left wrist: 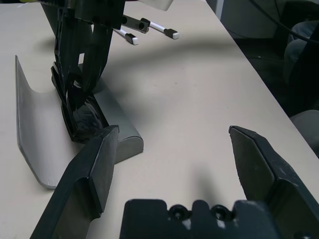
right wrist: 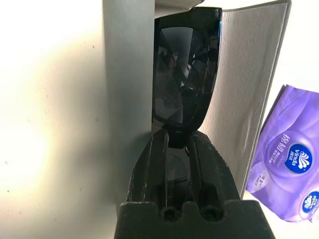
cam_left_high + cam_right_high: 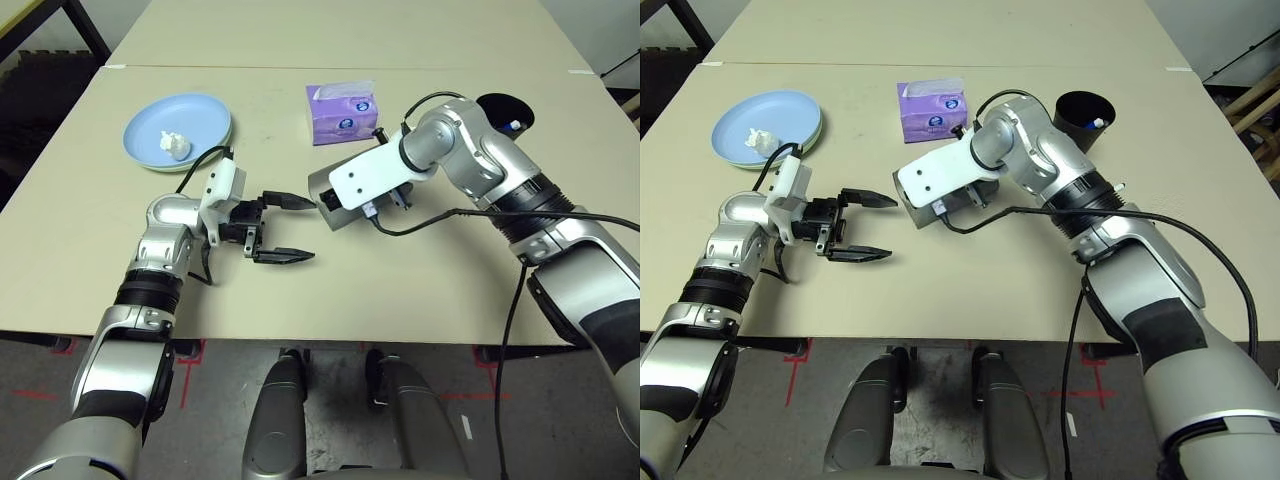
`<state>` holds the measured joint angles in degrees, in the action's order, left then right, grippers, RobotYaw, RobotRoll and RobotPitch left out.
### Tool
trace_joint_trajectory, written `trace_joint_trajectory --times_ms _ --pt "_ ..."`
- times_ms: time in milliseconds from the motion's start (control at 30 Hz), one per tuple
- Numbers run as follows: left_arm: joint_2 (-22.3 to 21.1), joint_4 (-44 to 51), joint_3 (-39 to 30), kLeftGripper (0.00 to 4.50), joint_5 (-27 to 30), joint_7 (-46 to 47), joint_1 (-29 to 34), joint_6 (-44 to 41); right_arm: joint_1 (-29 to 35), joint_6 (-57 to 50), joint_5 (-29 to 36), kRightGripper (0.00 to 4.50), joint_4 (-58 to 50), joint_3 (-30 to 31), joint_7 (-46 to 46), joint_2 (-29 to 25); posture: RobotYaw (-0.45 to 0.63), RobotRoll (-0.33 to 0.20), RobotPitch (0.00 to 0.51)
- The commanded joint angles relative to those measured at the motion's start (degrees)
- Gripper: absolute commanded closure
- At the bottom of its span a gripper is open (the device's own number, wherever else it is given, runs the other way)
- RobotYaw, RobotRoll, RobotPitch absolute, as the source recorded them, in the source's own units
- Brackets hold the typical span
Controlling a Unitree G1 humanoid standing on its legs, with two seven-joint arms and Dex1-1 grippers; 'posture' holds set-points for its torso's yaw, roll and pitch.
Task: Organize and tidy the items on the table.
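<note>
A: Plenty of bare counter [image 3: 420,290] toward the near edge, and both arms sit well in from it. The left pincer [image 3: 283,228] hangs low over the top, its black fingers spread wide apart with nothing between them.

B: And just beside it, the right pincer [image 2: 175,144] is pinched together on the black sunglasses [image 2: 185,74], dark glossy lenses upright between the walls of the open grey glasses case [image 1: 45,149].

A: The case lies on the counter, near the middle (lid flap standing up on one side). Behind it sits the purple tissue pack [image 3: 343,112], a little apart.

B: Far left, the light blue plate [image 3: 190,125] rests on the pale green one, of which only a rim peeks out, with the crumpled white tissue [image 3: 175,145] on top.

A: Over to the far right, near that edge, stands the black cup [image 3: 1083,115], a white tip showing inside. From the left wrist, two thin white black-tipped pens [image 1: 149,27] lie on the counter past the case.
</note>
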<state>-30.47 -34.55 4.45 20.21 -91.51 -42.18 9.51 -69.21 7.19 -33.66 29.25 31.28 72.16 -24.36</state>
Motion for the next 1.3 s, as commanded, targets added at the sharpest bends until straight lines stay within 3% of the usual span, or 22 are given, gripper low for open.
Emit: trace_joint_trajectory --times_ms 33,400,433,500,733,767,1300 --pt "-0.6 0.92 -0.23 0.0 -0.59 -0.38 0.74 -0.01 -0.37 0.65 0.0 3.98 0.01 0.9 0.31 -0.51 0.14 0.0 0.241" --pt "-0.6 0.61 -0.23 0.0 -0.73 -0.31 0.47 0.14 -0.27 1.52 0.11 3.98 0.03 1.08 1.52 -1.02 0.14 0.0 0.236" --pt "-0.61 0.55 -0.23 0.0 -0.75 -0.31 0.43 0.17 -0.32 1.7 0.13 3.27 0.07 1.09 1.75 -1.11 0.14 0.0 0.236" --pt "-0.58 0.38 -0.25 0.0 -0.8 -0.29 0.33 0.31 -0.42 1.97 0.24 2.75 0.14 1.01 2.1 -1.26 0.14 0.0 0.234" --pt "-0.34 -0.53 -0.25 0.0 -0.96 -0.36 -0.26 0.85 -1.19 2.84 0.34 0.18 1.49 1.03 1.91 -1.6 0.13 0.0 0.228" --pt "-0.29 -0.63 -0.23 0.0 -0.98 -0.37 -0.34 0.91 -1.3 2.91 0.34 0.04 1.64 1.02 1.8 -1.64 0.13 0.0 0.225" --pt "0.39 -4.0 0.42 0.0 -1.52 -0.99 -2.46 2.42 -3.46 -0.27 2.54 0.04 3.19 -1.74 0.96 -2.24 0.09 0.0 0.216"
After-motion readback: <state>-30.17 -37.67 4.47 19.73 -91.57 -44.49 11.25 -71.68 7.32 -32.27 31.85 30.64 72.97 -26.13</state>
